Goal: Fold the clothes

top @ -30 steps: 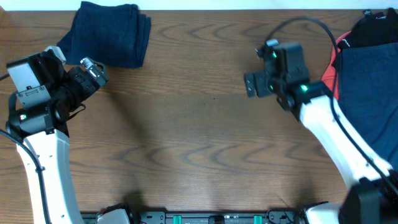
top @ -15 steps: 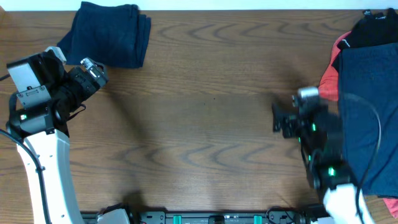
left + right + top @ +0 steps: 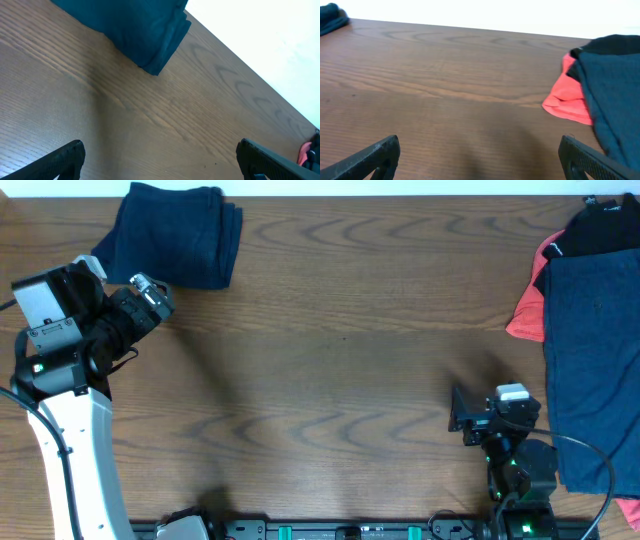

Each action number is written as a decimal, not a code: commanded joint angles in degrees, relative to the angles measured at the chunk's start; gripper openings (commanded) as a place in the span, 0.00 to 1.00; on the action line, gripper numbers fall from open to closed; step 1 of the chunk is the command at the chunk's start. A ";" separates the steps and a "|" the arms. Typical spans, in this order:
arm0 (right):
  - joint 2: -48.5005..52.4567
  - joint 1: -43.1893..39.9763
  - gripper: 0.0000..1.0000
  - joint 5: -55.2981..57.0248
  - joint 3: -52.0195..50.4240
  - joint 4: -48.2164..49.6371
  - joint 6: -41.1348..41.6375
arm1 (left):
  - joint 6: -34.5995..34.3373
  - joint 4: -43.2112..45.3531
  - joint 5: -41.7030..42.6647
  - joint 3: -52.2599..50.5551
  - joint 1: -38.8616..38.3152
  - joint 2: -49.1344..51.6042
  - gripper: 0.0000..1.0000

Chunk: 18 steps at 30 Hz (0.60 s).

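A folded dark navy garment [image 3: 178, 234] lies at the table's far left; it also shows in the left wrist view [image 3: 135, 27]. A pile of clothes sits at the right edge: a dark navy one [image 3: 598, 360] on top, a coral-red one [image 3: 527, 315] sticking out beneath it, and a black one [image 3: 605, 227] at the back. The right wrist view shows the red [image 3: 567, 97], navy [image 3: 615, 100] and black [image 3: 615, 45] pieces too. My left gripper [image 3: 150, 292] is open and empty just below the folded garment. My right gripper [image 3: 465, 415] is open and empty near the front edge, left of the pile.
The brown wooden table [image 3: 340, 350] spans the view, with a white surface beyond its far edge [image 3: 260, 45]. A black cable [image 3: 590, 455] runs from the right arm over the navy pile.
My right arm has pulled back from the table's middle toward the front right edge, open and empty. The left arm and the clothes have not moved.
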 commanded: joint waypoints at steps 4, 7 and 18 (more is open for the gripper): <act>-4.28 -1.27 0.99 -1.38 -0.04 -1.92 -2.14 | 0.96 0.02 -0.26 -0.24 -0.11 0.33 0.98; -5.81 -1.22 0.99 -1.40 -0.04 -1.95 -2.75 | 0.96 0.02 -0.26 -0.24 -0.11 0.33 0.98; -12.57 -1.22 0.99 -1.18 -0.04 -1.92 -3.72 | 0.96 0.02 -0.26 -0.24 -0.11 0.33 0.98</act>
